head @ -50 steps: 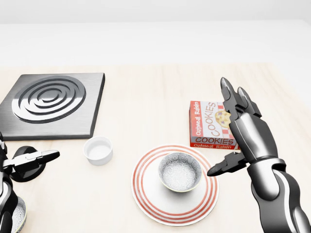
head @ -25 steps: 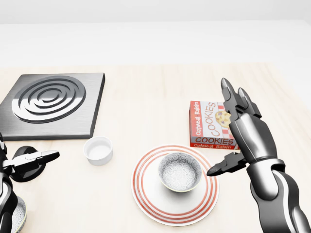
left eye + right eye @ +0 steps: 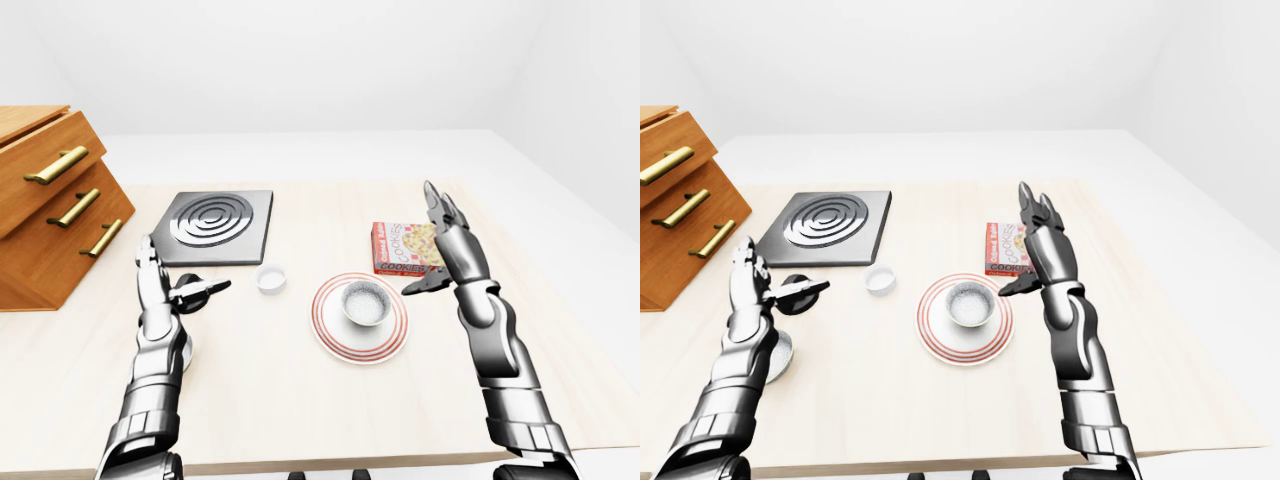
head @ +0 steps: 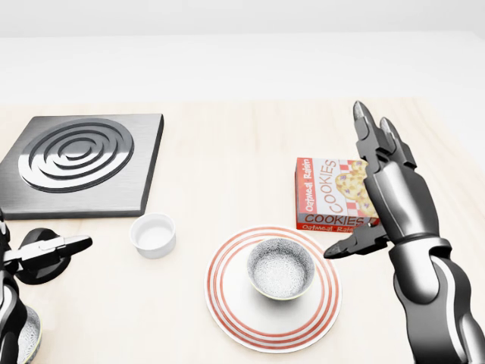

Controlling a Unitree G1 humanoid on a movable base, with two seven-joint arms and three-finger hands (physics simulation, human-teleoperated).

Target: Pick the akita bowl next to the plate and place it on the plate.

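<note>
Far left, the left hand (image 3: 160, 292) has not moved over the last second. It is open and holds nothing, its fingers straight and its thumb reaching out over a dark disc (image 4: 34, 264). A second bowl (image 3: 783, 355) peeks out beside that forearm at 6 o'clock of the disc. The burner (image 4: 79, 159) lies at 10 o'clock of the plate (image 4: 227, 307), and a white ramekin (image 4: 153, 233) sits just off the plate's rim, also near 10 o'clock; neither has shifted. The bowl (image 4: 280, 269) stands upright in the middle of the plate, exactly where it was a second ago. What has changed is on the right: the right hand (image 4: 398, 201) has drawn up and slightly outward. It is now at about 3 o'clock of the plate, with its fingertips higher in the head view and more of the cookie box (image 4: 327, 193) uncovered at the plate's 1 o'clock. That hand is spread wide and holds nothing, fingers pointing to 12 and the thumb aimed toward 9. It is clear of both bowl and plate. Judging by this, the placing is done: the bowl is released and settled, and the hand is backing off. All that seems left is to pull the arm away without brushing the box or the plate's rim.
</note>
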